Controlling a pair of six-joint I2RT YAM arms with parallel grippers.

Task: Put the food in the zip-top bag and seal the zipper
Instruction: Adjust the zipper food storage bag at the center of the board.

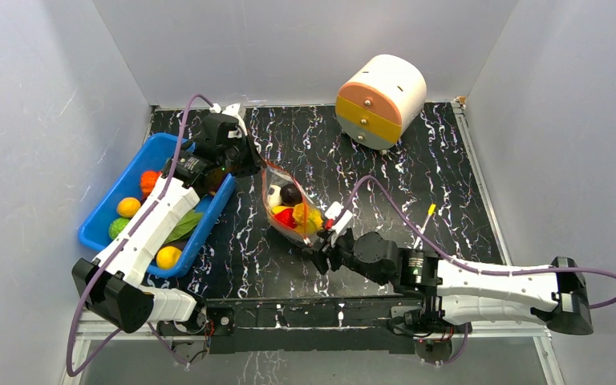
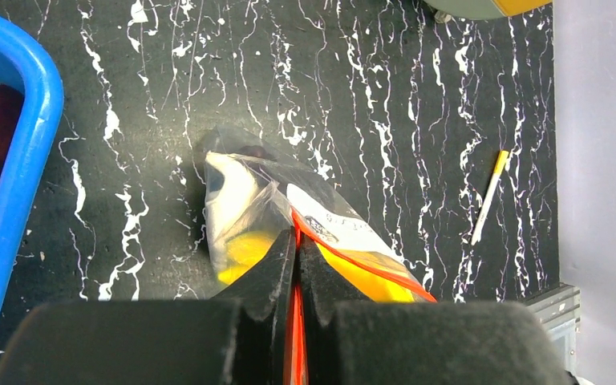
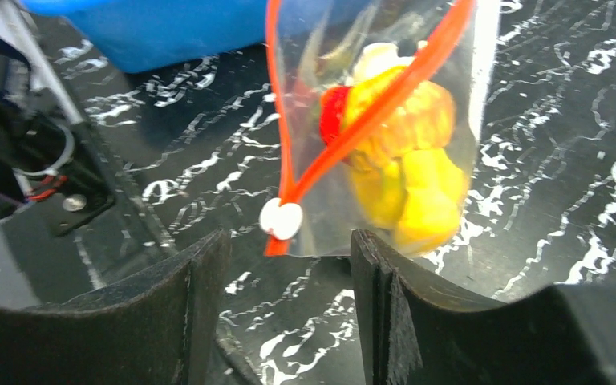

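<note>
The zip-top bag (image 1: 282,210) lies mid-table, with red, yellow, white and dark food (image 1: 294,215) inside. My left gripper (image 1: 251,165) is at the bag's far end. In the left wrist view it (image 2: 297,237) is shut on the orange-red zipper (image 2: 362,261). My right gripper (image 1: 323,255) is open at the bag's near corner. In the right wrist view its jaws (image 3: 287,250) stand apart just below the zipper's white slider tab (image 3: 281,218), not touching it. Yellow and red food (image 3: 413,180) shows through the bag (image 3: 313,48).
A blue bin (image 1: 100,216) at the left holds orange, green and yellow toy fruit (image 1: 129,207). A round drawer unit (image 1: 381,100) stands at the back right. A yellow-white pen (image 1: 427,218) lies right of the bag. Grey walls close in three sides.
</note>
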